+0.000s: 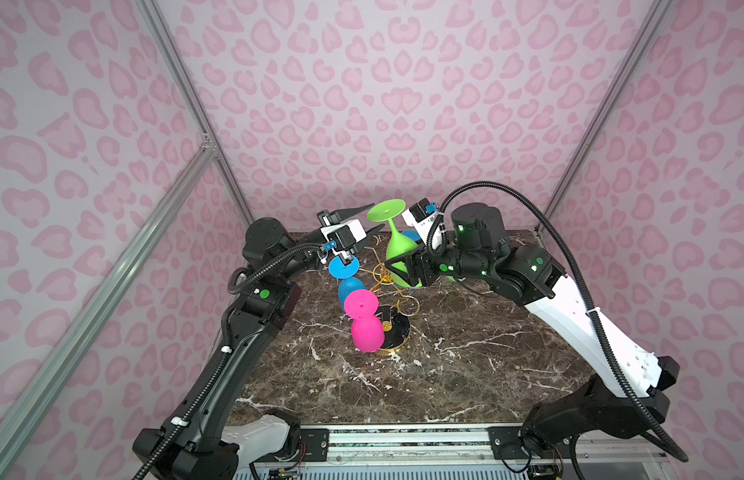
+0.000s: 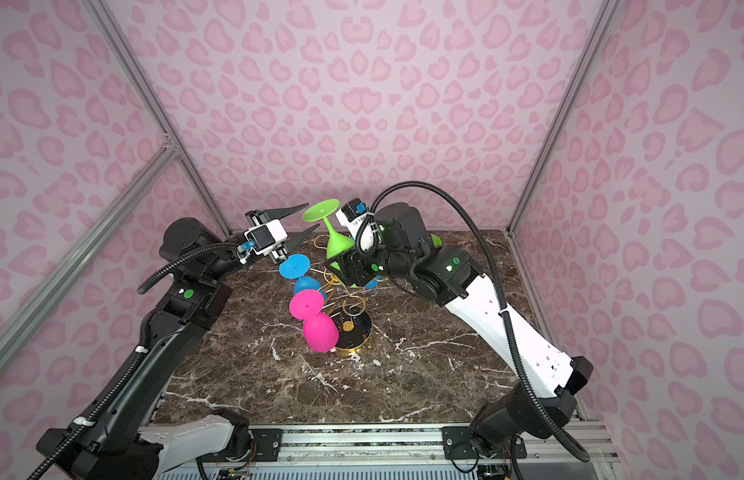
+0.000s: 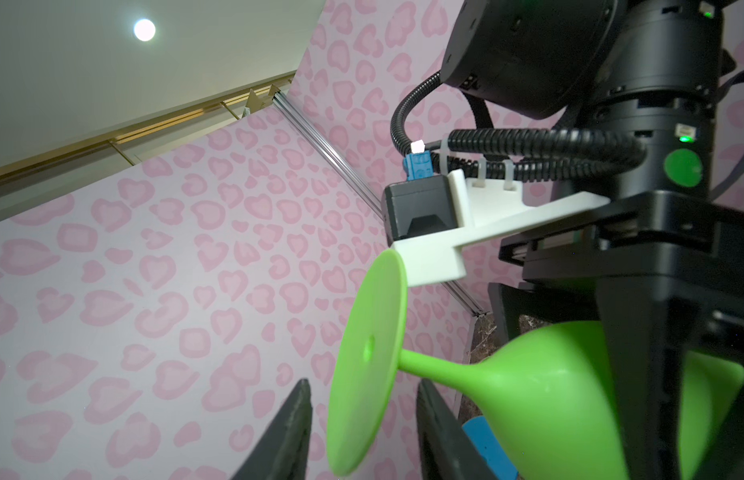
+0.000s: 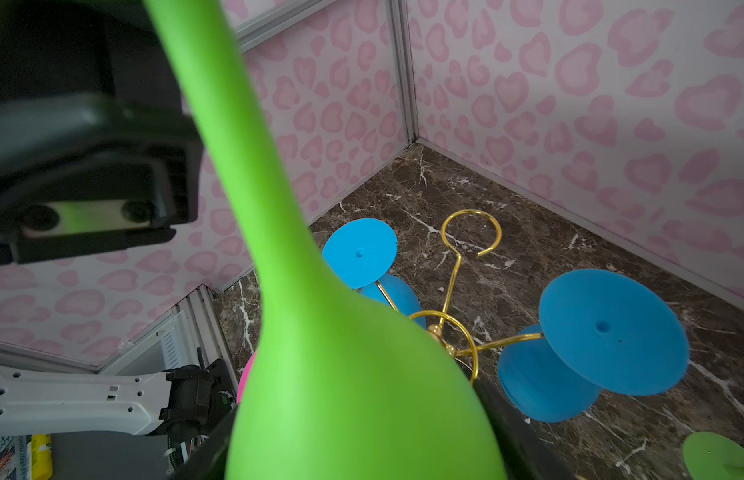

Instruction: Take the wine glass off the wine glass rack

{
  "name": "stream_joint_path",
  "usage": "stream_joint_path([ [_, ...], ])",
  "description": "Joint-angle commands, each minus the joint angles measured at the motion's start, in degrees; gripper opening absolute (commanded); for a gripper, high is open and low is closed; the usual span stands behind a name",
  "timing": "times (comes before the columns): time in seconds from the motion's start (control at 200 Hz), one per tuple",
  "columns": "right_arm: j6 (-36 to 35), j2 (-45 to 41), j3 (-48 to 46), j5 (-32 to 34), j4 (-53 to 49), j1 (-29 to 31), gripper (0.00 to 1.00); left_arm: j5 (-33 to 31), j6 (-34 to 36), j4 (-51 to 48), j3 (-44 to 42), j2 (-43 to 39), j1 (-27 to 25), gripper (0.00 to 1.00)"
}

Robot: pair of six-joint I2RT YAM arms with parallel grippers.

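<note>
Scene: two robot arms meet over a dark marble table point(image 1: 445, 374) inside a booth with pink patterned walls.
Wine glass rack point(image 1: 397, 330): a gold wire stand on a round black base, set mid-table towards the back; its hooked arms fan out between the two grippers.
Green wine glass point(image 1: 397, 245) point(image 2: 337, 245): upside down and tilted, foot uppermost, held over the far side of the rack. Its foot and stem sit higher than the hooks and apart from them. Whether the bowl's rim touches the wire cannot be told.
Right gripper point(image 1: 403, 272) point(image 2: 345, 266): its fingers are clamped on either side of the green bowl, carrying the glass.
Left gripper point(image 1: 378, 216) point(image 2: 313, 215): its fingers point(image 3: 291, 432) are spread, with the edge of the green foot standing in the gap between them. Pink wall shows on both sides of the disc.
Blue glasses point(image 1: 344, 268) point(image 4: 611, 332): they hang foot-up on the rack, one just below the left gripper.
Pink glass point(image 1: 364, 328): it hangs on the rack's near side, beside the base.
Edges and room: the back wall point(image 1: 403, 124) is well behind the raised foot. In front of the rack, bare marble runs to the table's near edge.
</note>
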Motion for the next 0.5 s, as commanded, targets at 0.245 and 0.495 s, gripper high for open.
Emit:
stream_joint_path([
  [0.245, 0.4, 0.8, -0.3, -1.5, 0.3, 0.3, 0.53, 0.6, 2.5, 0.6, -1.8, -0.1, 0.0, 0.3],
  [0.495, 0.9, 1.0, -0.3, -2.1, 0.6, 0.3, 0.53, -0.7, 2.8, 0.8, -2.3, -0.3, 0.0, 0.18],
])
